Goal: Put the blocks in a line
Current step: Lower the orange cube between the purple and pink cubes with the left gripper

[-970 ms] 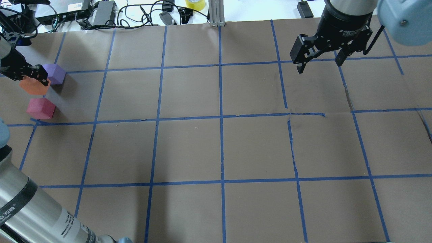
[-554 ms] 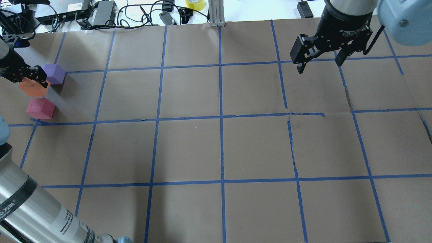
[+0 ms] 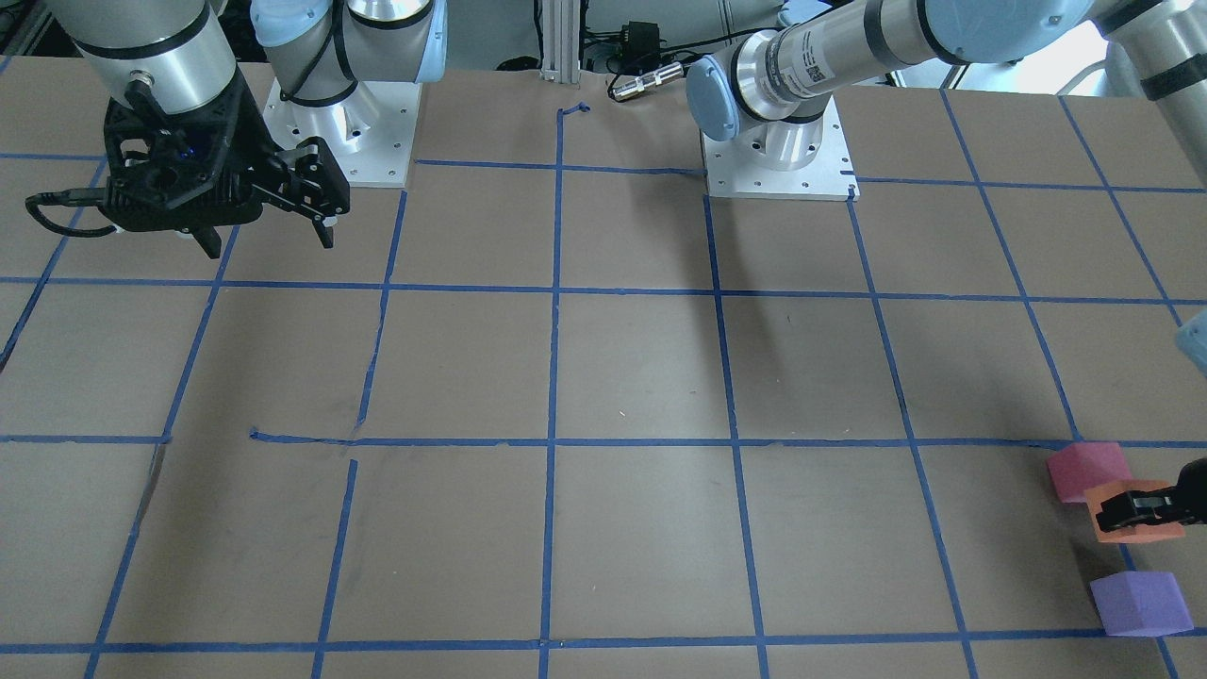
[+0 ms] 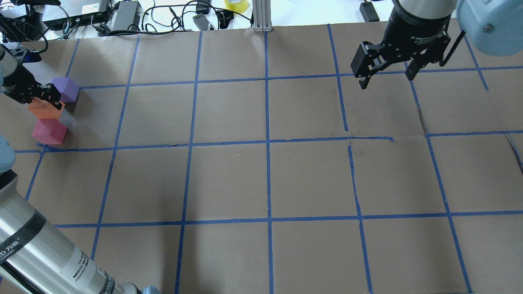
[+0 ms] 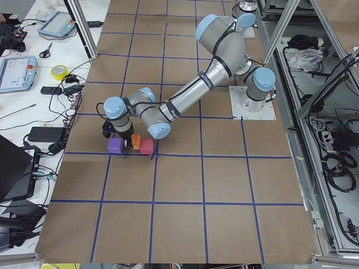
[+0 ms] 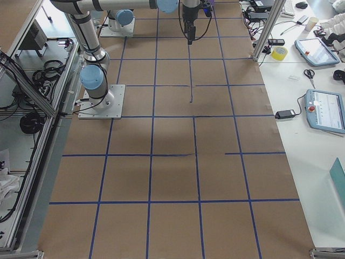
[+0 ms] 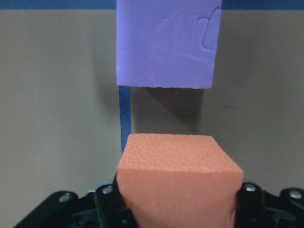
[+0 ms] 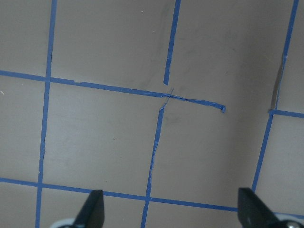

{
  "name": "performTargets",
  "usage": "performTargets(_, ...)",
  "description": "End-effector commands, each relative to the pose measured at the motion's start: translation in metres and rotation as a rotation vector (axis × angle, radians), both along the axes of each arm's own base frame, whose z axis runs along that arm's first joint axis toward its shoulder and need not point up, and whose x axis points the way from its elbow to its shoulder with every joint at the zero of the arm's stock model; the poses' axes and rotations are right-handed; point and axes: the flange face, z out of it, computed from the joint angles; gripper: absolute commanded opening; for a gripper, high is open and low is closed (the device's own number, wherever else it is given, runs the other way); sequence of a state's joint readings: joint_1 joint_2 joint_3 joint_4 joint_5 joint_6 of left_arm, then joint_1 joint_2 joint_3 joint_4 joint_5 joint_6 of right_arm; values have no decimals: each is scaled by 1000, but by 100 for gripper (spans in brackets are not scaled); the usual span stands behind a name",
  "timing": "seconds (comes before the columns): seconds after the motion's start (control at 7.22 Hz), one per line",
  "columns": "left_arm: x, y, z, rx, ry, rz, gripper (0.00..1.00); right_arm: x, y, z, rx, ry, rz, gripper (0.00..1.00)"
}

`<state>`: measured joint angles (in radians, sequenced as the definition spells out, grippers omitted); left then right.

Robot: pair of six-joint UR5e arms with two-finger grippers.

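Orange block is clamped in the left gripper at the tabletop's left edge, between purple block and pink block. Left arm outstretched, low. Right gripper hangs spread wide, empty, well apart. Blocks counted: three.

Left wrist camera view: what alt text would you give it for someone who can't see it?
An orange block fills the lower middle, gripped between two black fingers at the bottom edge. Beyond it, apart, a purple block sits on brown paper, with a blue tape strip running between them.
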<state>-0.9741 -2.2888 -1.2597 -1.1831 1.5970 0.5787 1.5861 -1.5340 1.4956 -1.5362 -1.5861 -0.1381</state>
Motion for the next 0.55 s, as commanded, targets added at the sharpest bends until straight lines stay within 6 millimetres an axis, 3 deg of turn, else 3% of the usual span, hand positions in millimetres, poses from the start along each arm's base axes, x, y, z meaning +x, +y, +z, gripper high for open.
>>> performTargets(0.0,1,-2,-9,-17,-11,-3,0,0,1,1,-1,0,0,100)
performTargets(0.42,1,-4,-21,-20,1,-2,0,0,1,1,-1,0,0,100)
